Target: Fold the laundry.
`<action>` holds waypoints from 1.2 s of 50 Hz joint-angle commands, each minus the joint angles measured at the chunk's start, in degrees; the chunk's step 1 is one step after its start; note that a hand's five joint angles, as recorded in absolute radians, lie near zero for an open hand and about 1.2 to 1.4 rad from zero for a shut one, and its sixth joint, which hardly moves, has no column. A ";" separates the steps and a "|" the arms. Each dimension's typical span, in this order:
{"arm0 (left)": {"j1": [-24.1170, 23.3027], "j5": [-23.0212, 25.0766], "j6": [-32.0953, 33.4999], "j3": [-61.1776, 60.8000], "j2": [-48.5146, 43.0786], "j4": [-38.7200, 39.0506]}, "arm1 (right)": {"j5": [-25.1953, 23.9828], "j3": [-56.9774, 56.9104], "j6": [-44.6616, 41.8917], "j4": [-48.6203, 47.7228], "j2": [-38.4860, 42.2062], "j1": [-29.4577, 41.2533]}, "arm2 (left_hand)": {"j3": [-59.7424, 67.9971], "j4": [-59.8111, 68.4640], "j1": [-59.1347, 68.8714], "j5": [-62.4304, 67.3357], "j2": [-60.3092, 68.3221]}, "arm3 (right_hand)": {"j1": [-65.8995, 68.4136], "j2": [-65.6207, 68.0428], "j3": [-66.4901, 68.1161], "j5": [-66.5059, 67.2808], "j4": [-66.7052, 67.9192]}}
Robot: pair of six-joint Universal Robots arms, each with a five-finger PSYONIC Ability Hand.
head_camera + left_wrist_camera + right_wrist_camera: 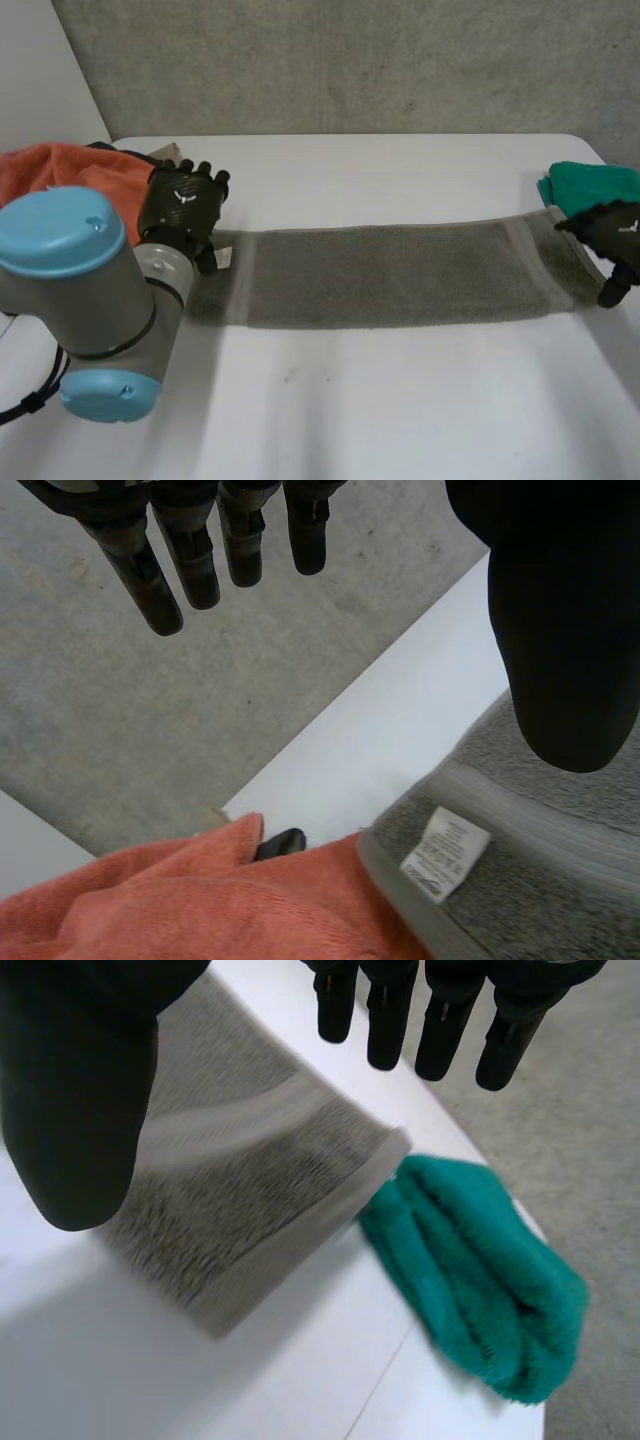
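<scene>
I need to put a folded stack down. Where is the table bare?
Widest: the table in front of the grey towel. Also a strip behind it, between orange cloth and green cloth. Crowded: both towel ends, by the left hand and right hand.

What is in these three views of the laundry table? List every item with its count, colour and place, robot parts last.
grey towel: one, grey, spread flat in a long strip across the table
label: one, white, on the grey towel's end by the left hand
orange towel: one, orange, bunched at the table's far left corner
green towel: one, green, bundled at the far right corner
table: one, white, under everything
left hand: one, black, open, over the grey towel's left end
right hand: one, black, open, over its right end
</scene>
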 commanded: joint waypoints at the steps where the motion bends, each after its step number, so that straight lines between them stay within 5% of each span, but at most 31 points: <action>1: -0.14 0.30 -0.41 -1.12 -0.34 1.70 | 0.07 -0.55 -5.27 -3.26 5.11 -0.17 | -2.07 -1.55 -0.86 -2.86 -1.84 | 9.74 8.65 8.52 8.09 8.50; 4: -0.22 0.31 -0.41 -1.21 -0.34 1.70 | 0.06 -1.17 -5.27 -4.49 6.78 -0.17 | -2.07 -1.55 -0.86 -2.86 -1.84 | 17.13 16.04 15.91 15.48 15.89; 7: -0.22 0.31 -0.41 -1.29 -0.25 1.70 | 0.94 -1.95 -5.71 -4.76 8.19 -0.25 | -2.07 -1.55 -0.86 -2.86 -1.84 | 64.02 62.93 62.80 62.37 62.78; 17: -0.40 0.39 -0.41 -2.26 3.00 1.61 | 19.73 -4.59 -6.85 -9.94 5.12 -6.14 | -2.07 -1.55 -0.86 -2.86 -1.84 | 64.19 63.10 62.97 62.54 62.95; 24: -0.22 0.48 -0.41 -4.02 5.99 1.70 | 21.15 -5.56 -10.01 -10.12 0.46 -6.41 | -2.07 -1.55 -0.86 -2.86 -1.84 | 64.19 63.10 62.97 62.54 62.95; 35: -0.22 0.39 -0.50 -6.13 8.98 1.70 | 19.93 -5.74 -5.10 -11.70 -4.38 16.77 | -2.07 -1.55 -0.86 -2.86 -1.84 | 64.19 63.10 62.97 62.54 62.95; 43: -0.31 0.22 -0.50 -7.27 10.38 1.70 | 12.21 -5.30 -5.71 -20.57 1.14 41.02 | -2.07 -1.55 -0.86 -2.86 -1.84 | 64.19 63.10 62.97 62.54 62.95; 51: -0.93 0.22 -0.59 -7.80 10.38 1.70 | 6.75 -1.62 -6.67 -21.37 8.53 52.38 | -2.07 -1.55 -0.86 -2.86 -1.84 | 64.19 63.10 62.97 62.54 62.95; 57: -2.60 0.22 -0.59 -7.36 9.68 1.96 | 6.13 1.99 -8.96 -21.37 8.10 52.40 | -2.07 -1.55 -0.86 -2.86 -1.84 | 64.19 63.10 62.97 62.54 62.95; 58: -2.77 0.22 -0.59 -7.10 9.59 2.13 | 5.78 2.95 -8.35 -21.20 7.32 52.22 | -2.07 -1.55 -0.86 -2.86 -1.84 | 61.75 60.66 60.53 60.10 60.51; 60: -3.38 0.31 -0.41 -6.57 9.24 2.92 | 5.78 3.75 -8.00 -21.37 6.00 51.78 | -2.07 -1.55 -0.86 -2.86 -1.84 | 27.28 26.18 26.05 25.62 26.04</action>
